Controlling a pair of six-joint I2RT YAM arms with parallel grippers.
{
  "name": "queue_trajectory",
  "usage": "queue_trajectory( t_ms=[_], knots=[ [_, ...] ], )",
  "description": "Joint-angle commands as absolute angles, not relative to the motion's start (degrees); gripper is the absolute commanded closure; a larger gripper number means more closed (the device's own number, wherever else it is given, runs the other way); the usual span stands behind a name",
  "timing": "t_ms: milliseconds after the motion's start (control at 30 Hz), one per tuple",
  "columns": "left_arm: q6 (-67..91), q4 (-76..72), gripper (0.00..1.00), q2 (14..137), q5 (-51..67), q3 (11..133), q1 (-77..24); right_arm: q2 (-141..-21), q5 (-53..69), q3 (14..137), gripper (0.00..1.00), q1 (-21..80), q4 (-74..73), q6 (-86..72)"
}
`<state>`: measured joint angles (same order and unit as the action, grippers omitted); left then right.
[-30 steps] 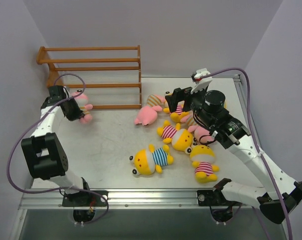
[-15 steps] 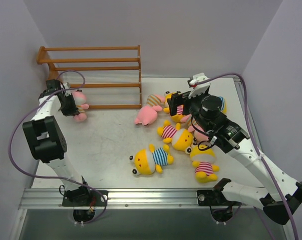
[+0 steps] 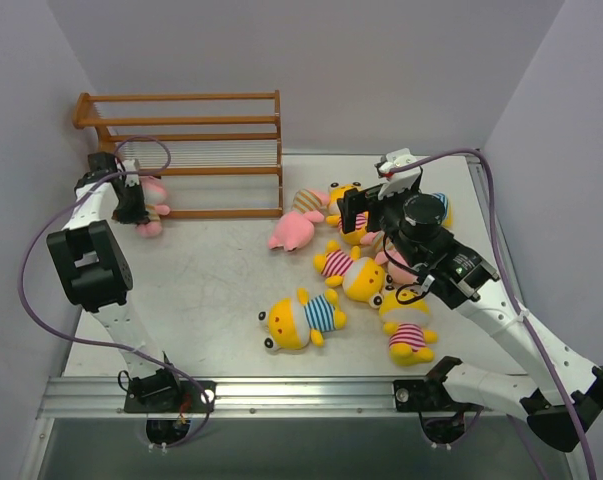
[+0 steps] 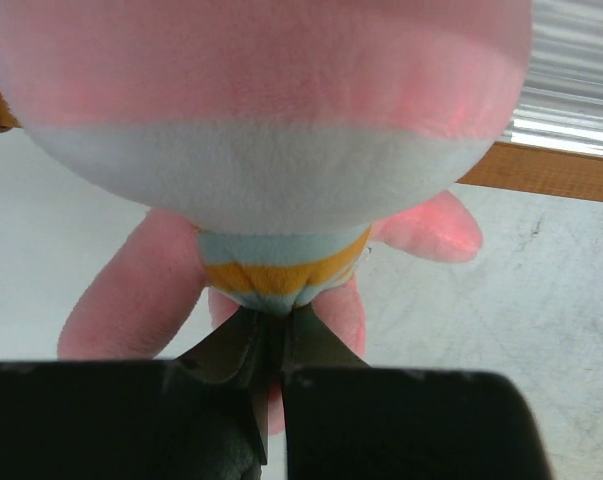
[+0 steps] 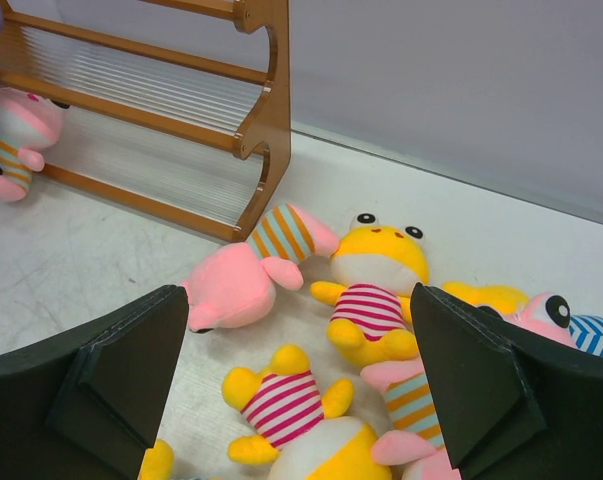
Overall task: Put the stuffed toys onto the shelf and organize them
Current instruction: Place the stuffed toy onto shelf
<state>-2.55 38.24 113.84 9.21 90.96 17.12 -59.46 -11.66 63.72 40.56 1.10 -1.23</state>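
Pinch grip at 9 o'clock: left fingers (image 4: 243, 352) are closed tight on a fold of shirt hem of a pink plush toy in a tan-striped shirt (image 3: 151, 203). The toy is held at the front left corner of the orange-brown wooden slatted shelf (image 3: 186, 135), level with its lowest tier; whether it touches the rail I cannot tell. Right fingers (image 5: 121, 380) are spread wide, holding nothing, above the heap of yellow and pink plush toys (image 3: 366, 265) at 3 o'clock. A second pink plush toy (image 3: 293, 228) lies by the shelf's right foot, and a yellow plush toy in a blue-striped shirt (image 3: 303, 318) lies alone at 6 o'clock on the pale counter (image 3: 211, 270). Risks, as I judge them: the hold is on cloth only and the large head sits beyond it, so the toy may sag, twist or slip out. It may snag the front rail going in. On release it may topple off the open-sided slats.
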Motion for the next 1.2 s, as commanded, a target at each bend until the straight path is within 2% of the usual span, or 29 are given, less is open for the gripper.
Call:
queue_trajectory(
  t_ms=[0,267,433,533,733,900,1167],
  knots=[
    [-6.2,37.3,0.97,114.8,8.9,94.7,17.9,-59.6,-13.1,63.6,0.00,40.8,4.1,-0.4],
    [-7.5,32.8,0.94,114.3,7.4,94.4,17.9,-60.6,-12.6,63.6,0.00,40.8,4.1,-0.4],
    [-7.2,31.4,0.78,113.8,5.9,94.7,17.9,-61.1,-12.2,63.5,0.00,40.9,3.5,-0.5],
    [-7.1,30.3,0.72,114.2,4.7,95.0,17.9,-61.3,-12.0,63.5,0.00,40.8,3.3,-0.4],
    [-6.7,27.1,0.72,114.1,4.6,95.1,17.9,-61.2,-12.1,63.5,0.00,40.8,3.3,-0.4],
    [-6.4,25.9,0.60,114.6,4.5,95.3,17.8,-61.4,-12.0,63.5,0.00,40.8,3.1,-0.5],
    [-6.2,25.3,0.46,114.3,3.9,94.7,17.9,-61.6,-11.9,63.6,0.00,40.8,3.0,-0.5]
  ],
)
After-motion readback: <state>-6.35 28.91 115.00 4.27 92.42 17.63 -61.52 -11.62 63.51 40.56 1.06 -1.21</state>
